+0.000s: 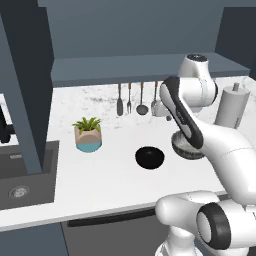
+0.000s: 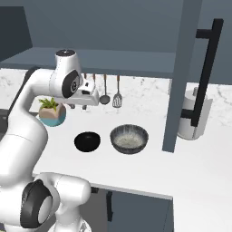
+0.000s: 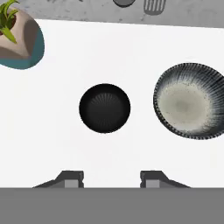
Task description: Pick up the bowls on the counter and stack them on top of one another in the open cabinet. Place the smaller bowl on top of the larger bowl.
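The smaller bowl (image 1: 149,157) (image 2: 87,142), smooth glossy black, sits upright on the white counter (image 1: 110,177) (image 2: 149,170). Close to its right stands the larger bowl (image 2: 129,138), ribbed dark grey with a pale inside; the arm partly covers the larger bowl (image 1: 186,148) in the left base view. My gripper (image 2: 78,107) (image 3: 112,179) hangs open well above the counter, pointing down. In the hand view the smaller bowl (image 3: 104,108) lies just ahead of the fingertips (image 3: 72,178), and the larger bowl (image 3: 189,106) is off to the right. The open cabinet's shelf (image 1: 125,67) (image 2: 127,61) runs overhead.
A tan-and-teal plant pot (image 1: 88,135) (image 2: 52,113) (image 3: 17,39) stands left of the bowls. Utensils (image 1: 130,100) (image 2: 111,93) hang on the back wall. A paper towel roll (image 1: 232,107) (image 2: 195,113) is at the right, the sink (image 1: 20,175) at the left. The cabinet door panel (image 2: 179,77) hangs beside the larger bowl.
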Controlling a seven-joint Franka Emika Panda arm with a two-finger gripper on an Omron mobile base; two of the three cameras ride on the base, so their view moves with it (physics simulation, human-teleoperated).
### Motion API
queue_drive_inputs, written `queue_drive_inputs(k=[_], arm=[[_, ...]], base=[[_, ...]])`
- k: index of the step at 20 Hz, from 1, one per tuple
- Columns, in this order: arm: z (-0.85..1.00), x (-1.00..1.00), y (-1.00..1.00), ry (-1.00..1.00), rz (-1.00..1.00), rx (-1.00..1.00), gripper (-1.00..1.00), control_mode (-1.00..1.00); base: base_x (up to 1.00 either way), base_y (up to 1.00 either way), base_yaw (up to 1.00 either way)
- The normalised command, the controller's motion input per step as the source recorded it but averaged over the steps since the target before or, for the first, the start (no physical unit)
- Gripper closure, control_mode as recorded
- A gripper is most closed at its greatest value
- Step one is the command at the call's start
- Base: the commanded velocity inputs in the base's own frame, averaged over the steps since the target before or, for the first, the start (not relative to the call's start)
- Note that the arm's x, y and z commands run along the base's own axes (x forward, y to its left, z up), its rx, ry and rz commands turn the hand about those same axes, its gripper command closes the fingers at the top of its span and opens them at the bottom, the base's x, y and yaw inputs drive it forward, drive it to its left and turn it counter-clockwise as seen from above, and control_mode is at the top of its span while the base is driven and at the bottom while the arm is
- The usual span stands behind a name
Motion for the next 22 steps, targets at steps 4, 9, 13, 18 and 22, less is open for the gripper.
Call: queue_drive_inputs(k=[4, 9, 13, 18, 22], arm=[[-0.33, -0.10, 0.02, 0.00, -0.03, 0.00, -1.00, -1.00], [-0.70, -0.08, 0.13, 0.05, -0.36, 0.05, -1.00, -1.00], [-0.81, 0.00, 0.00, 0.12, -0.60, 0.14, -1.00, -1.00], [-0.77, 0.39, 0.02, 0.10, -0.62, 0.20, -1.00, -1.00], [-0.35, 0.94, 0.16, 0.08, -0.14, 0.12, -1.00, -1.00]], base=[[0.00, 0.00, 0.00], [0.00, 0.00, 0.00], [0.00, 0.00, 0.00], [0.00, 0.00, 0.00], [0.00, 0.00, 0.00]])
